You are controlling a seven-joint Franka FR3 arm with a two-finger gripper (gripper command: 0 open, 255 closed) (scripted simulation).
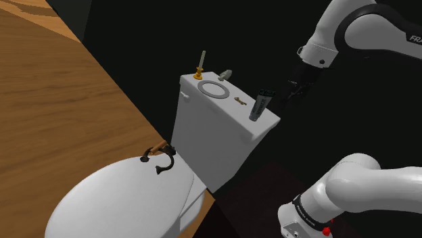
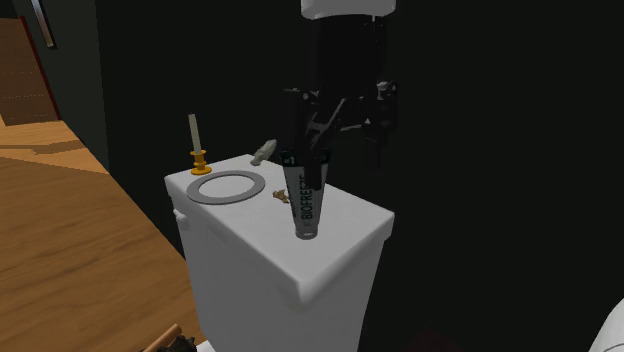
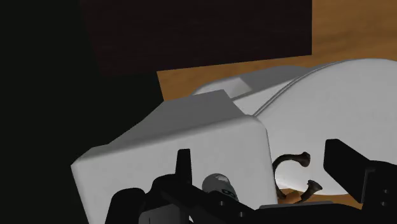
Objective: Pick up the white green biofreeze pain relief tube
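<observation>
A wooden floor (image 1: 61,101) is seen at 9 o'clock in the shoulder view, with a black area at 12 o'clock. A white toilet (image 1: 122,203) is set on it, its lid shut, and its tank (image 1: 209,145) is seen at 1 o'clock of the lid. The white arm (image 1: 352,27) is brought in from 3 o'clock.

The black gripper (image 2: 314,160) is seen at 12 o'clock of the tube (image 2: 308,205) in the second exterior view, where its tips overlap the tube's upper end. In the shoulder view it is placed at 2 o'clock of the tube (image 1: 260,105), just beside its top.

In the wrist view the fingers (image 3: 183,167) are held wide apart and nothing is clasped. The tube (image 3: 219,185) is seen between them, close beside one finger and well apart from the other. Whether that finger touches it cannot be told.

The tube is stood upright on its narrow end at the 4 o'clock end of the tank top.

A grey ring (image 1: 214,89) is laid flat towards the top's 10 o'clock end. A candle (image 1: 201,65) in a gold holder is stood at its 11 o'clock. A dark hook (image 1: 159,161) is laid on the toilet lid. A small grey piece (image 1: 225,74) is seen at 1 o'clock of the ring, and a tiny brass piece (image 1: 239,101) at 4 o'clock, between ring and tube.
</observation>
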